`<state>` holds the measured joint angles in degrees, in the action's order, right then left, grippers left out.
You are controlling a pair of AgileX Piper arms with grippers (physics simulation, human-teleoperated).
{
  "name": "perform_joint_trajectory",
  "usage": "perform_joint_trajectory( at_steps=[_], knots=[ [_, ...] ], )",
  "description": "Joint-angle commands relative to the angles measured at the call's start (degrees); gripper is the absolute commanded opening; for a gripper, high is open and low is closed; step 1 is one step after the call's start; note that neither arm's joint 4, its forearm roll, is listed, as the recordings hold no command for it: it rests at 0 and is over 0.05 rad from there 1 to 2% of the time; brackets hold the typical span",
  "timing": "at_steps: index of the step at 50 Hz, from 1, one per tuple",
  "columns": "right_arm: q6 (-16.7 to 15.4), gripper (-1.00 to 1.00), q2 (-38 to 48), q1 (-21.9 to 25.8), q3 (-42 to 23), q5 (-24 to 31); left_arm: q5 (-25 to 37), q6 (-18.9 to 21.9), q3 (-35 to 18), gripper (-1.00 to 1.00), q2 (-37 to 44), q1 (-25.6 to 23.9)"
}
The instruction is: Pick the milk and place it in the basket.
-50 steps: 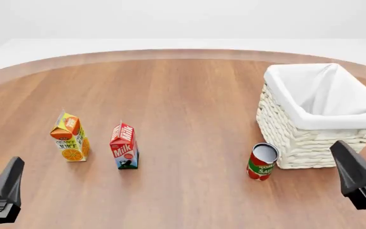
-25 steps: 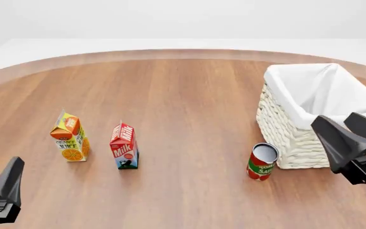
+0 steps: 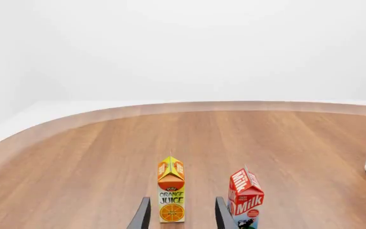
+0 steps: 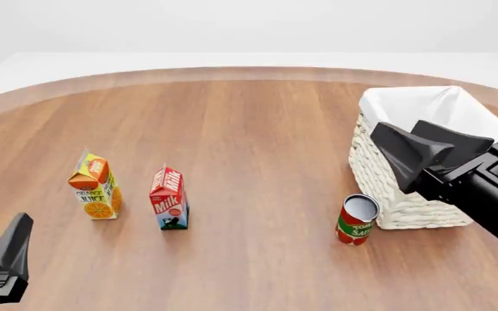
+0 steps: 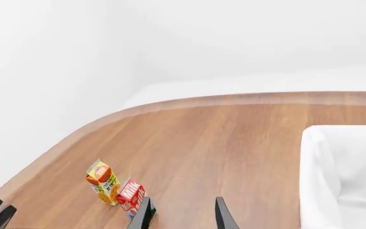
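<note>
The milk (image 4: 168, 197) is a small red carton with white lettering, upright on the wooden table left of centre; it also shows in the wrist views (image 3: 245, 200) (image 5: 132, 195). The whitish wicker basket (image 4: 379, 162) with its white liner (image 5: 342, 176) stands at the right. My right gripper (image 4: 396, 128) (image 5: 184, 200) hovers open and empty in front of the basket's near side, pointing left toward the cartons. At the bottom left corner my left gripper (image 4: 15, 236) (image 3: 181, 199) is open and empty, low and nearer than the cartons.
An orange-yellow juice carton (image 4: 96, 186) (image 3: 171, 193) stands just left of the milk. A red and green can (image 4: 356, 219) stands by the basket's near left corner. The table's curved far edge (image 4: 231, 72) runs across the back.
My right gripper has risen from the bottom right corner and swung left and forward, now covering part of the basket. The left gripper and all objects stayed put.
</note>
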<state>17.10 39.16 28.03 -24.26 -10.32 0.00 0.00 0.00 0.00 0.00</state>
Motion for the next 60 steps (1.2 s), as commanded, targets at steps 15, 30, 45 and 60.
perform_joint_trajectory(
  at_steps=[15,30,45,60],
  knots=[
    [-0.38,1.00,17.10,4.95,-13.40,2.54,0.00,0.00,0.00,1.00,0.00,0.00],
    [3.84,1.00,26.70,6.99,-19.79,4.74,0.00,0.00,0.00,1.00,0.00,0.00],
    [14.40,1.00,34.10,9.68,-20.69,-2.49,0.00,0.00,0.00,1.00,0.00,0.00],
    [17.20,1.00,51.41,14.37,-30.57,-3.95,0.00,0.00,0.00,1.00,0.00,0.00]
  ],
)
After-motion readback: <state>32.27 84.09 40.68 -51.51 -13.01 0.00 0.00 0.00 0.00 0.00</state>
